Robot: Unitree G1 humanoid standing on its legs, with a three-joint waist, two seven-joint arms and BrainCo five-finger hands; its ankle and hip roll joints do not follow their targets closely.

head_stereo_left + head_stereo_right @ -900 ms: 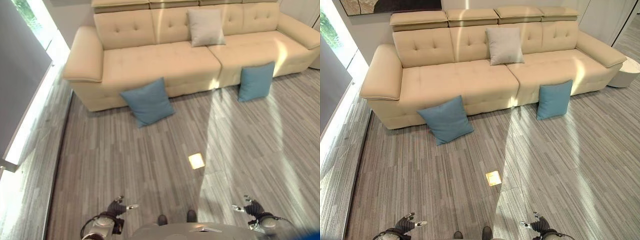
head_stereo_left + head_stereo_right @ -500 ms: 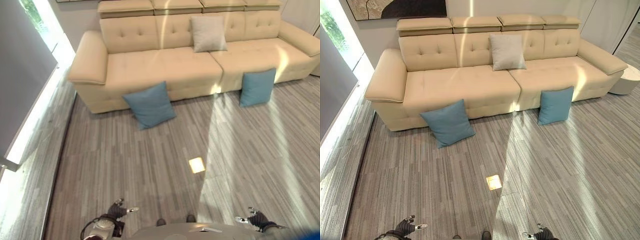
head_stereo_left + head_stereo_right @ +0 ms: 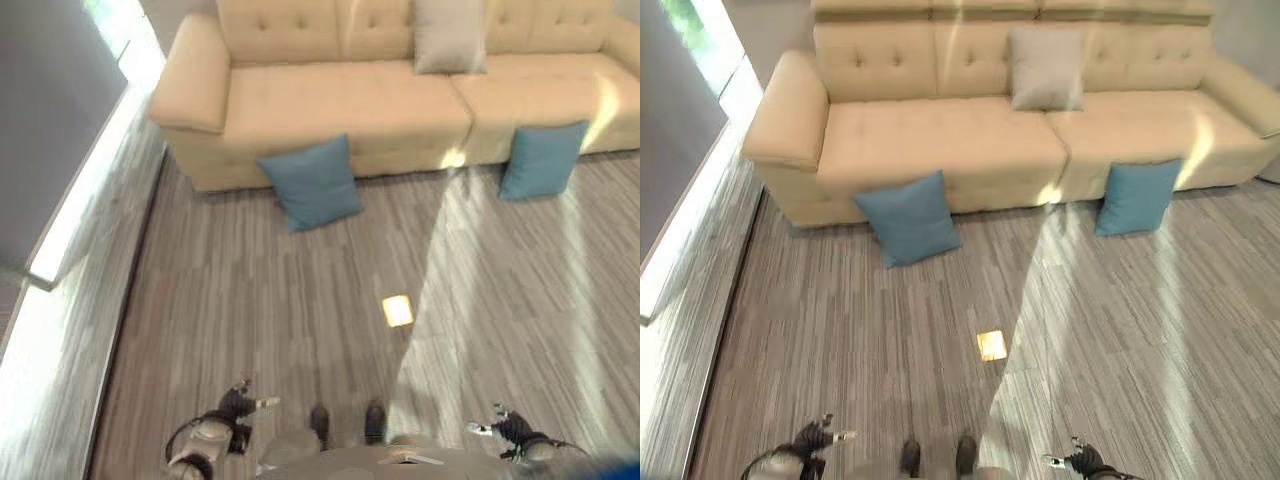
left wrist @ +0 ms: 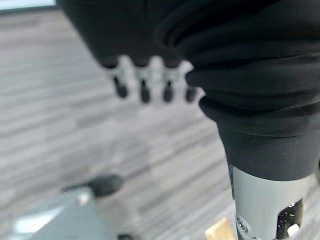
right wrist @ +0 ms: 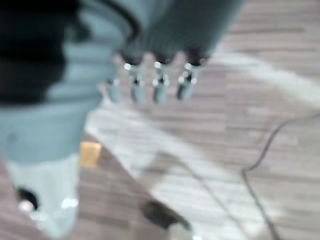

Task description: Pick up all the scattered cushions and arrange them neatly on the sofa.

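- Both hands hang low over the floor and hold nothing: the left hand (image 3: 240, 405) with its fingers (image 4: 142, 90) loosely extended, the right hand (image 3: 510, 428) with its fingers (image 5: 160, 82) just as relaxed.
- Well ahead of them stands the long cream tufted sofa (image 3: 940, 140), its front edge running across the far side of the room.
- One grey square cushion (image 3: 1045, 68) sits upright on the seat, leaning on the backrest near the middle seam.
- One large blue square cushion (image 3: 907, 218) is on the floor, tilted back against the sofa's front under the left seat.
- One smaller blue square cushion (image 3: 1137, 196) stands on the floor against the sofa's front under the right seat, well apart from the first.
- Between the hands and the sofa lies a wide stretch of grey striped wood-look floor (image 3: 840, 330), with a small yellow square floor plate (image 3: 991, 345) set about midway.
- Along the left edge of the room runs a bright window strip (image 3: 685, 225), close to the sofa's left armrest (image 3: 785, 125).
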